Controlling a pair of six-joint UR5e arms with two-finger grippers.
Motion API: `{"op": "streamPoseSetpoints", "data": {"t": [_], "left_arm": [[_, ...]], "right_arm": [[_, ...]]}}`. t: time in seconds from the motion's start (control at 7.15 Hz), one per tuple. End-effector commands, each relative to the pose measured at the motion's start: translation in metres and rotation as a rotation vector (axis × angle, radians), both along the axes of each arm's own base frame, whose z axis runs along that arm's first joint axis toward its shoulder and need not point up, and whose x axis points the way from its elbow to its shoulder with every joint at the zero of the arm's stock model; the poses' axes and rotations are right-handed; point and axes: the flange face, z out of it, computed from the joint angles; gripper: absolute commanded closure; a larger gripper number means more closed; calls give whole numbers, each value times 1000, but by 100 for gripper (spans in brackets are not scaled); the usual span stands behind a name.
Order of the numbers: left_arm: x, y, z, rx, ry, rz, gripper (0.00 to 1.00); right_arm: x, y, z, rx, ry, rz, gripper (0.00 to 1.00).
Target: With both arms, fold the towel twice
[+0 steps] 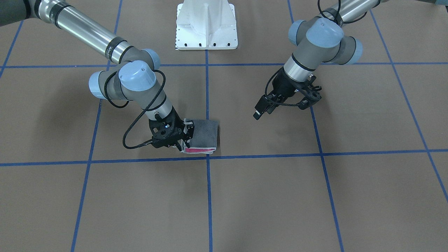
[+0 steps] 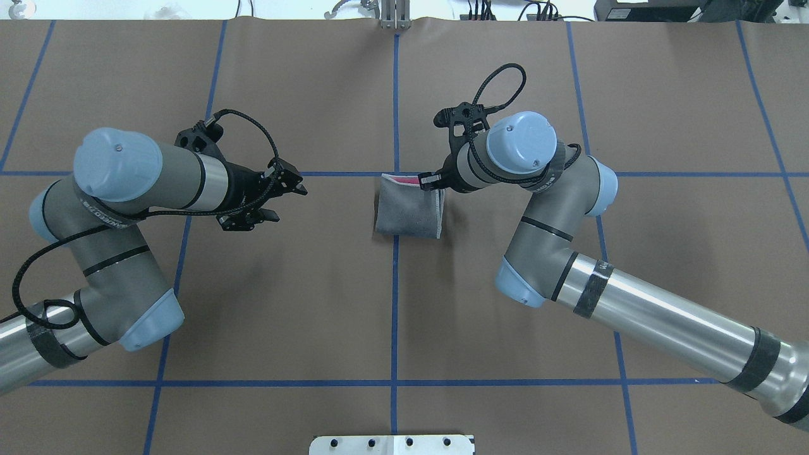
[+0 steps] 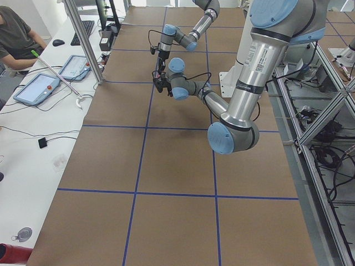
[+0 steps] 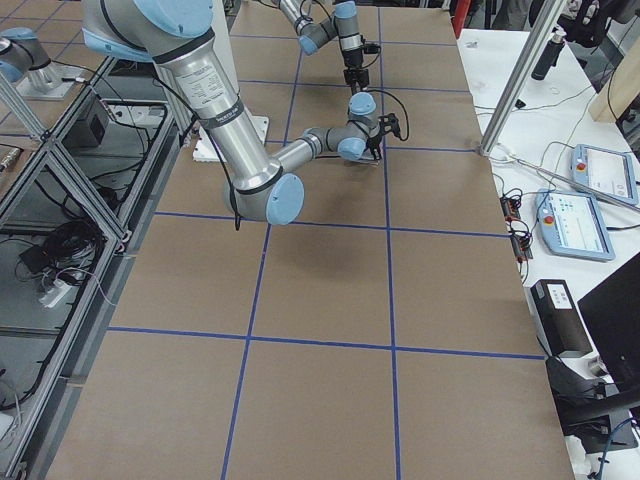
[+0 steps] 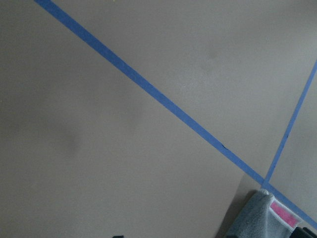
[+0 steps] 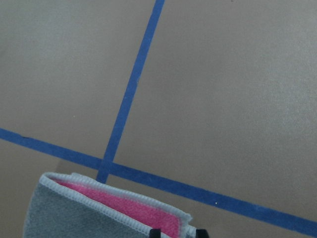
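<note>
Overhead exterior shows the towel [image 2: 407, 213] lying as a small grey-faced packet with pink peeping from one edge. It sits just on the robot's side of the middle tape cross [image 2: 396, 174], straddling the cross's long line. The right tool [image 1: 185, 138] sits at the packet's corner just to the robot's right of that cross, its jaws still part open around the stitched border. The left tool [image 2: 287, 202] hangs with jaws apart, well away from the cross on the robot's left. Terry like this should be light, limp and grippy, so corners or hems look the soundest hold. The surface [image 2: 284, 303] is brown paper gridded in blue tape; beyond it a person [image 3: 16, 30] sits beside pendants [image 3: 36, 88].
</note>
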Motion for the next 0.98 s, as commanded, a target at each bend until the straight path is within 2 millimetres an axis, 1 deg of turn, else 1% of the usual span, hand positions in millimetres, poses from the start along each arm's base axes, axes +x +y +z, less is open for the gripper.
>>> {"op": "streamPoseSetpoints", "data": {"t": [0.0,0.42,0.84], "left_arm": [[0,0,-1,1,1,0,25],[0,0,-1,1,1,0,25],[-1,1,-4,5,5,-1,25]], "right_arm": [[0,0,1,1,1,0,65],[-2,-2,-5,7,-2,7,67],[-2,-3,-4,9,2,14,67]]}}
